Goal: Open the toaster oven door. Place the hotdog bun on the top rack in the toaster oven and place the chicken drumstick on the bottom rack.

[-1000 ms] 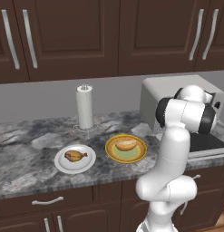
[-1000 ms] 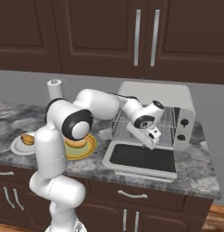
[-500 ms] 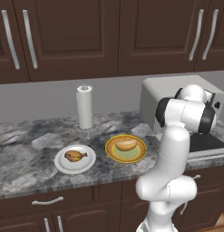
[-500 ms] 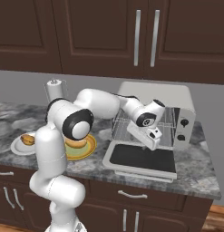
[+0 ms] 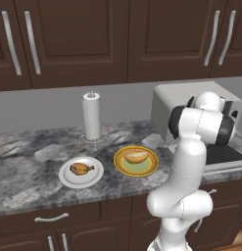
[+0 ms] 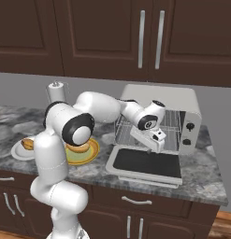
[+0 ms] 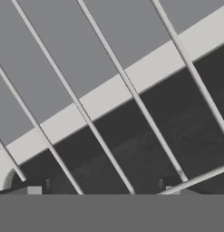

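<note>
The toaster oven [image 6: 159, 112] stands on the counter with its door [image 6: 145, 163] folded down flat, dark glass up. Wire racks [image 6: 131, 133] show inside the mouth. My gripper [image 6: 150, 145] hangs just over the hinge end of the door, in front of the racks, open and empty. In the hand view its fingertips [image 7: 174, 188] stand wide apart, close above rack wires [image 7: 131, 90]; which rack they belong to I cannot tell. The hotdog bun [image 5: 136, 157] lies on a yellow plate [image 5: 152, 166]. On a white plate [image 5: 68, 179] sits the chicken drumstick [image 5: 81, 169].
A paper towel roll [image 5: 91, 116] on its holder stands at the back of the counter, behind the plates. Dark wall cabinets [image 5: 93, 39] hang above. The oven's knobs [image 6: 189, 133] are on its right front. My arm's elbow [image 6: 72, 128] looms over the yellow plate.
</note>
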{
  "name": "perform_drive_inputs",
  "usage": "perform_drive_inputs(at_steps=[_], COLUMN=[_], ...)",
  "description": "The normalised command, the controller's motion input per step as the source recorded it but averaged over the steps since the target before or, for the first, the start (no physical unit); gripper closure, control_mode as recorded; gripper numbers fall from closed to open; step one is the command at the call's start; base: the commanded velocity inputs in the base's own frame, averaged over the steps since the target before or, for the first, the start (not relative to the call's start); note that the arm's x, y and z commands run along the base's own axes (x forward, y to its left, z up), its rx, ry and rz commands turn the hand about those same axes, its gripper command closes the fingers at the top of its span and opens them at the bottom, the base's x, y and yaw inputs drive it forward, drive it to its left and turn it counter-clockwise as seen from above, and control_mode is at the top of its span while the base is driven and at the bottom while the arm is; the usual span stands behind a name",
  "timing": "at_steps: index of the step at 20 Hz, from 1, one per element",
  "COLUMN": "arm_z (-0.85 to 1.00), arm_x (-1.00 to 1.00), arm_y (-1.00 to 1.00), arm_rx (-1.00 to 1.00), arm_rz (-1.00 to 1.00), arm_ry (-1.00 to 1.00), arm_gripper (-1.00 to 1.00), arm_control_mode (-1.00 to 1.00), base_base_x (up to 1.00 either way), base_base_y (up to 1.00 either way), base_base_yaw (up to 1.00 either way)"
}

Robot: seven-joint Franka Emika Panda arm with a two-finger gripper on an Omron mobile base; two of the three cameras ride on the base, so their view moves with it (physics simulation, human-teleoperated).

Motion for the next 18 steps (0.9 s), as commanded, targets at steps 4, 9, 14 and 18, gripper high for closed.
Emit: perform_drive_inputs(at_steps=[4, 9, 14, 18], arm_z=[-0.94, -0.94, -0.94, -0.94], arm_x=[-0.62, -0.64, -0.64, -0.56], arm_y=[-0.12, -0.14, -0.15, -0.16], arm_rx=[-0.16, -0.15, -0.15, -0.13], arm_rz=[0.00, 0.00, 0.00, 0.02], arm_ry=[0.00, 0.00, 0.00, 0.09], arm_gripper=[1.00, 1.00, 1.00, 1.00], arm_control_mode=[-1.00, -1.00, -1.00, -1.00], base_base_x=[0.00, 0.00, 0.00, 0.00], base_base_y=[0.00, 0.00, 0.00, 0.00], base_base_yaw=[0.00, 0.00, 0.00, 0.00])
